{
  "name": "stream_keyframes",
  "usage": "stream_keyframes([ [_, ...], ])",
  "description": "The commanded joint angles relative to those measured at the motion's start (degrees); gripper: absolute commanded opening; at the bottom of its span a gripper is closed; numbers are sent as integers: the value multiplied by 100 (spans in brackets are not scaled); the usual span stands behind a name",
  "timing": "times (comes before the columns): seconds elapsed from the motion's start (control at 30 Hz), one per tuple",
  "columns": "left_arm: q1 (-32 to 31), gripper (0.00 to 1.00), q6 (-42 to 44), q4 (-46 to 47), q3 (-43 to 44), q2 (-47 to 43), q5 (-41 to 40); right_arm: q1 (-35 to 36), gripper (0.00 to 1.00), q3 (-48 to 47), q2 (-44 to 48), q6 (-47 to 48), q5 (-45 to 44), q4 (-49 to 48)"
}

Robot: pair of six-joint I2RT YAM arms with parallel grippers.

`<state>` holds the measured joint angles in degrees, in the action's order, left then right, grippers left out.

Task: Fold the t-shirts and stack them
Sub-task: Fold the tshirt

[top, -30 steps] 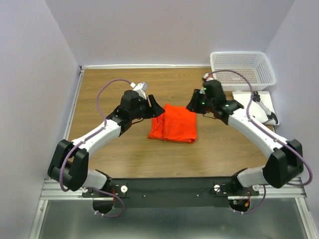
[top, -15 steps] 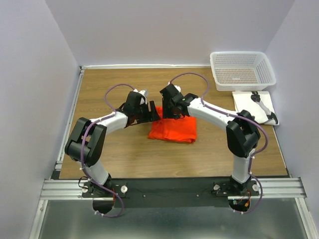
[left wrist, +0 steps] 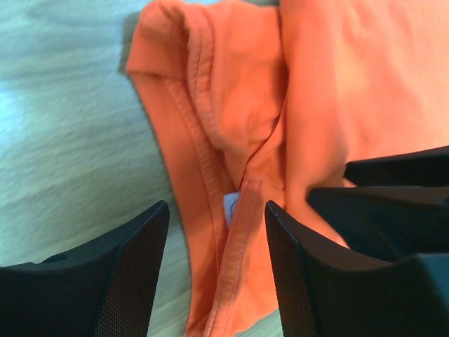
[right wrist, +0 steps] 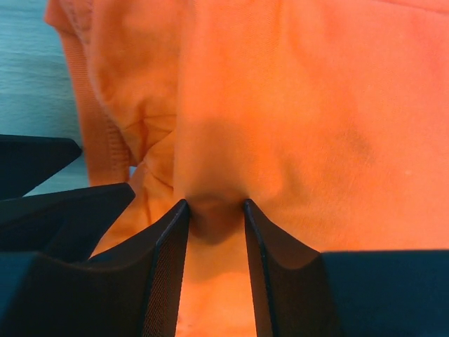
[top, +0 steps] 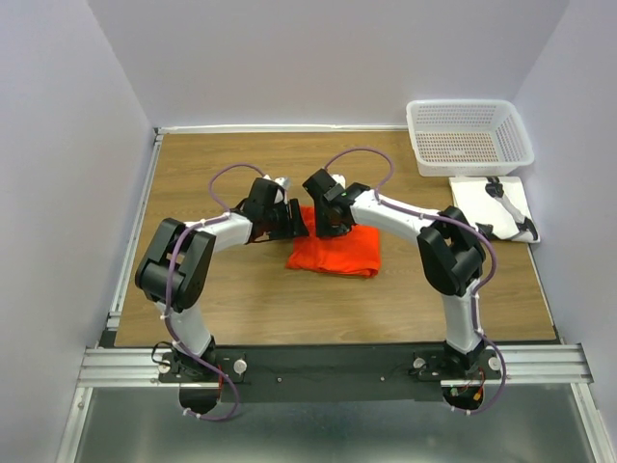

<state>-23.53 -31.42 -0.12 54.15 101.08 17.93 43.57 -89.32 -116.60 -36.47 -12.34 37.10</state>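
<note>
Arms both bend inward from their bases, elbows bowed outward, so the left gripper (top: 295, 223) and right gripper (top: 329, 222) come nearly nose to nose at the far left corner of the t-shirt (top: 337, 253), which lies folded into a compact rectangle at the middle of the wooden table (top: 222, 289). Left jaws stand apart, straddling a stitched hem at the garment's edge without pressing it, one finger (left wrist: 133, 274) over bare wood. Right jaws are still partly open over a small pucker of orange-red cloth, fingers (right wrist: 165, 267) set down into the top layer
</note>
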Motion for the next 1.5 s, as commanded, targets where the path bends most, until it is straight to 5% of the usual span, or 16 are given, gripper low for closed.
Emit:
stream_keyframes([
  [0.0,-90,62,57,-181,52,289,35,55,43,-147,-197,-89,-216,166],
  [0.13,-117,51,-22,-173,-10,351,35,55,33,-165,-223,-62,-234,166],
  [0.3,-178,31,-119,-129,-106,404,-27,46,9,-130,-100,8,-260,157],
  [0.4,-222,27,-145,-111,-115,457,-27,55,4,-121,-39,17,-260,166],
  [0.63,-266,0,-189,-93,-124,518,-71,55,1,-130,163,131,-260,175],
  [1.47,-328,0,-259,-14,-168,518,26,257,1,-771,392,184,47,359],
])
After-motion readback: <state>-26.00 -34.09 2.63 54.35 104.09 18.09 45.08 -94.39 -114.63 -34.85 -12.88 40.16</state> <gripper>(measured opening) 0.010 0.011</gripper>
